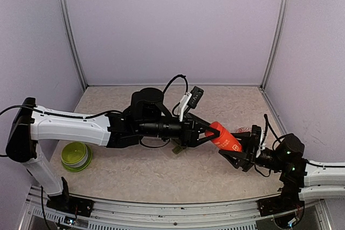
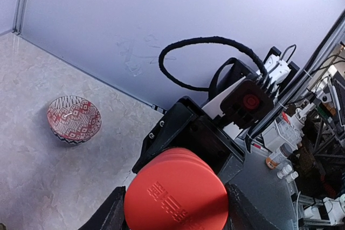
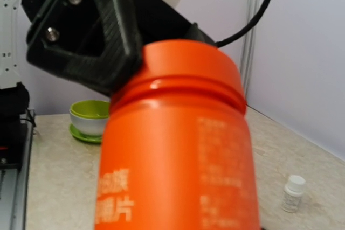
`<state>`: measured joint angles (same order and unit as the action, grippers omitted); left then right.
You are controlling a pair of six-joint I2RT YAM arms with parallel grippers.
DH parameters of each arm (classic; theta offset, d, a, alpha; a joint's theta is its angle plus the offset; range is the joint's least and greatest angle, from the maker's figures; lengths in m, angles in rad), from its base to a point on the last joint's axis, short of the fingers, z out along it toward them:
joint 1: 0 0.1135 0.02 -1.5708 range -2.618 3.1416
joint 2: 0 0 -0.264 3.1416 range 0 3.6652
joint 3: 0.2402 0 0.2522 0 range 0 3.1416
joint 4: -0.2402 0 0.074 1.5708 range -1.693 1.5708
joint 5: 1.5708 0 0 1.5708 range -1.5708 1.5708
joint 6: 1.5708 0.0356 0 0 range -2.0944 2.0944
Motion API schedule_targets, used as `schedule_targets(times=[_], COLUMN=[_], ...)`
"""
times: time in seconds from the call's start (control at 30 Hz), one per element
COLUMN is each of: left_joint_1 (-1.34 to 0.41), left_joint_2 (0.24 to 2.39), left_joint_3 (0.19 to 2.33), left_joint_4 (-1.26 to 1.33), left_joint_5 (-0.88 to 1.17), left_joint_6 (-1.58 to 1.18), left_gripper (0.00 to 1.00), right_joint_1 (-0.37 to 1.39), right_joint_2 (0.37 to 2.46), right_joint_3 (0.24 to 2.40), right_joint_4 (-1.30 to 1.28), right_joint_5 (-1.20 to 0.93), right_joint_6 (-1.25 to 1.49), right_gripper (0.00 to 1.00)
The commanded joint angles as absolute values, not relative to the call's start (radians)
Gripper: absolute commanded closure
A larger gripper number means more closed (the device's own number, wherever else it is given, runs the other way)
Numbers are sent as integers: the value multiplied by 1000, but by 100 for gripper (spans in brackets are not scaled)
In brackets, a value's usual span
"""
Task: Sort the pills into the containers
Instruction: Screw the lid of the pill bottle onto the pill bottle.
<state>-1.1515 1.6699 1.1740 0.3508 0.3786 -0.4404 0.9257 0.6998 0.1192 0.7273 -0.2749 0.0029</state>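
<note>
Red bottle [image 3: 178, 149] fills the right wrist view, label blurred, base cut off, right hand [image 1: 240, 146] unseen behind it. From above, the left arm [image 1: 156, 127] hides most of a small olive object [image 1: 176, 149].

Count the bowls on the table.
2. A lime-green bowl sits at the near left in the top view. A red patterned bowl sits on the right side and shows most clearly in the left wrist view. More could be hidden.
</note>
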Motion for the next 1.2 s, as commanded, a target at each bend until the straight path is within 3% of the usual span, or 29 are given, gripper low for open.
schedule_targets(times=[0.0,0.4,0.73,0.93,1.1,1.17], left_joint_1=[-1209,-1209,-1212,-1211,-1209,-1208], left_joint_2=[1674,1657,1634,1610,1567,1548], left_joint_3=[1185,1170,1169,1152,1099,1081], left_joint_4=[311,310,264,283,349,371], left_joint_5=[513,688,744,721,697,684], left_joint_6=[-312,-144,-31,-34,-78,-96], left_gripper=[65,64,57,36,4,1], right_joint_1=[949,949,948,949,949,950], right_joint_2=[705,616,608,602,584,574], right_joint_3=[209,237,256,263,260,266], right_joint_4=[763,698,688,650,623,604], right_joint_5=[-382,-376,-380,-363,-350,-346], right_joint_6=[83,371,561,548,523,510], right_gripper=[97,98,98,97,97,98])
